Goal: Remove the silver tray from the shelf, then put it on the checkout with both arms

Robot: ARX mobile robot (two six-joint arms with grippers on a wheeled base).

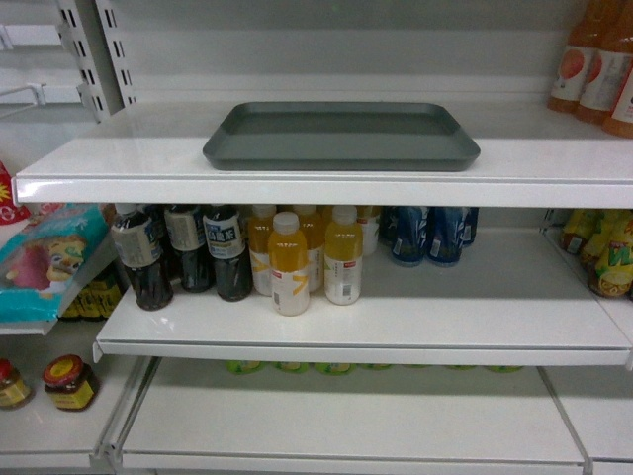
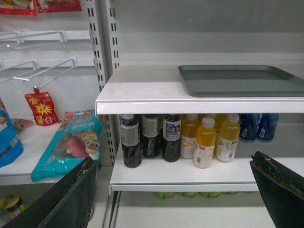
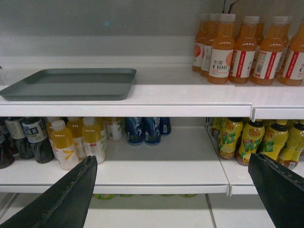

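**Tray waits on the shelf, both arms held back and open**

Head view: a silver tray (image 1: 341,136) lies flat on a white shelf (image 1: 119,163), roughly centred along its width, with its long front rim set just back from the shelf's pale front lip. Nothing rests on it or touches it. That bare strip of shelf on either side probably matters, since it leaves each arm room to come in at one short end. Below, dark bottles (image 1: 178,252) and yellow juice bottles (image 1: 315,257) stand in rows on the next shelf down. Neither arm shows in this view, and no checkout is visible.

Left wrist view: the left gripper (image 2: 173,194) sits low, level with the lower shelf and well apart from the tray (image 2: 242,80), which appears up and to the right. Its jaws stand wide apart, holding nothing, one dark finger at each bottom corner. A teal snack bag (image 2: 66,147) rests and red packets hang on the neighbouring rack.

Right wrist view: the right gripper (image 3: 173,192) mirrors this, low and clear of the shelf (image 3: 190,97), jaws spread wide and empty. The tray (image 3: 71,84) lies up and to the left. Orange drink bottles (image 3: 247,47) stand on the same level further right, apart from the tray.

My reading: lifting has not begun. Each gripper must rise and close on its own side of the rim, evenly, or the wide tray could tilt.
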